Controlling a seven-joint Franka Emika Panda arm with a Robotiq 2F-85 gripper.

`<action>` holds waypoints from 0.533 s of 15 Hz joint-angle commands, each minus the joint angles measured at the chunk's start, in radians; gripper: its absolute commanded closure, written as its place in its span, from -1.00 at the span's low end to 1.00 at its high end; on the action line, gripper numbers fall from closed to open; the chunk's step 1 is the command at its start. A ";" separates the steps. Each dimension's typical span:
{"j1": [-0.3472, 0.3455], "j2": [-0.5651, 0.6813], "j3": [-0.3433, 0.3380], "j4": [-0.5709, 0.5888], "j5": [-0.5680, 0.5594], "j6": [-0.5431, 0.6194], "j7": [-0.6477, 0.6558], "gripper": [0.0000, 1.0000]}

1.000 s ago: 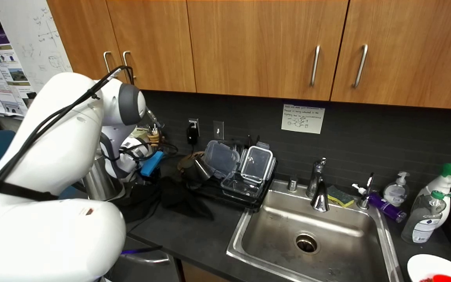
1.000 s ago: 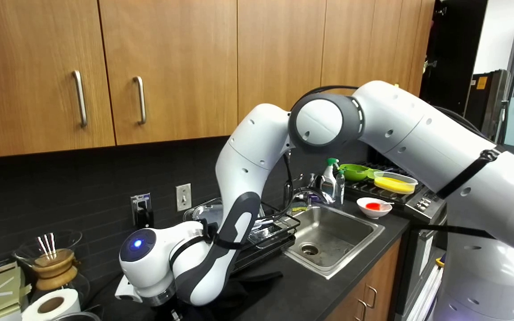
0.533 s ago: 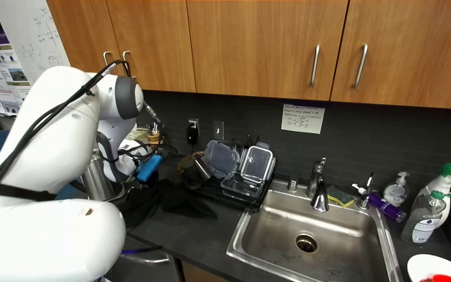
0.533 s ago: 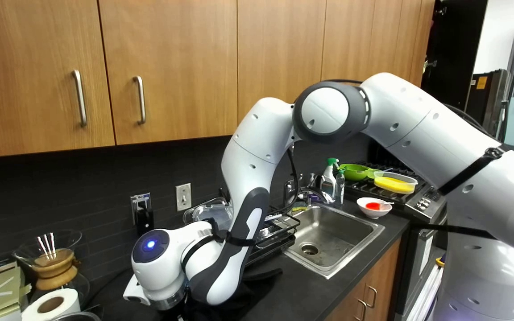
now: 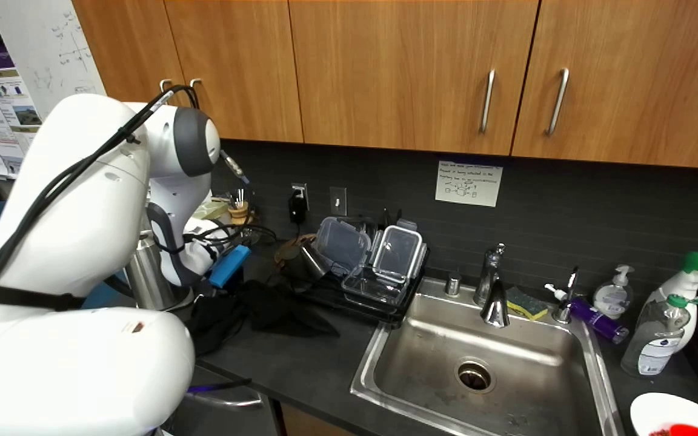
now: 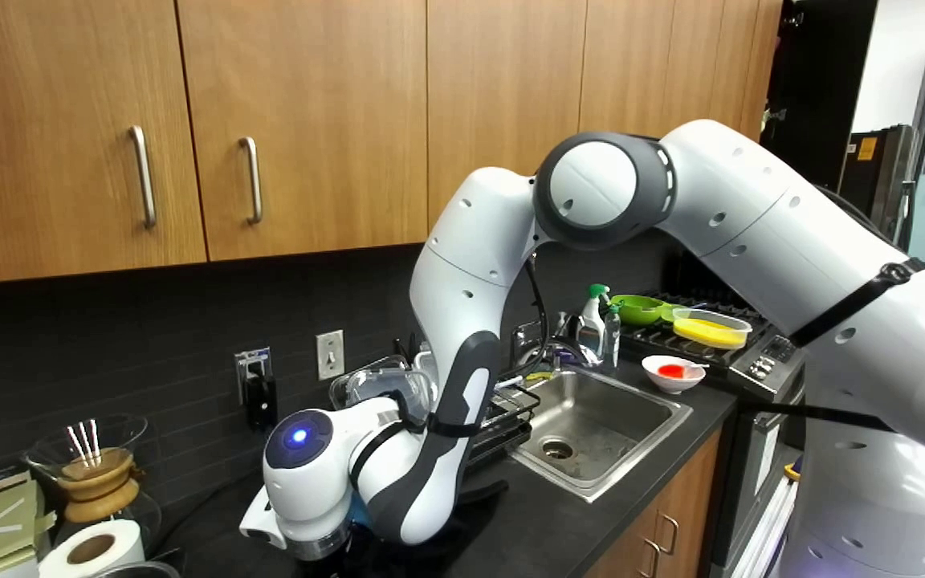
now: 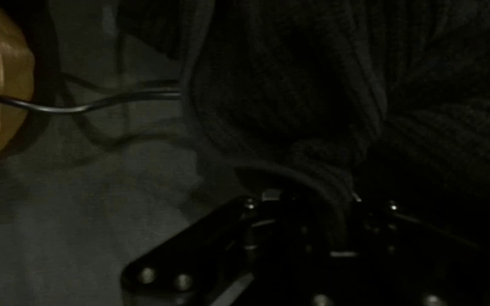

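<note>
1. Step in hand, prob.: securing a fold of dark ribbed knit cloth (image 7: 321, 85), bunched on dark-grey countertop (image 7: 121, 187).
2. Black metal gripper (image 7: 313, 199) clamped on that fold.
3. Next move prob. needs firm pinch, clear of thin black cord (image 7: 62, 110).
4. White rounded arm (image 6: 462, 249): elbow high, wrist low, gripper approx. downward.

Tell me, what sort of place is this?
Probably a kitchen area, perhaps in an office or lab: a sink and a stove point to the kitchen, a whiteboard to the workplace.
</note>
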 commanded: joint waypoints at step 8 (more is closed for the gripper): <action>0.010 0.030 -0.042 -0.133 -0.043 0.163 0.180 0.97</action>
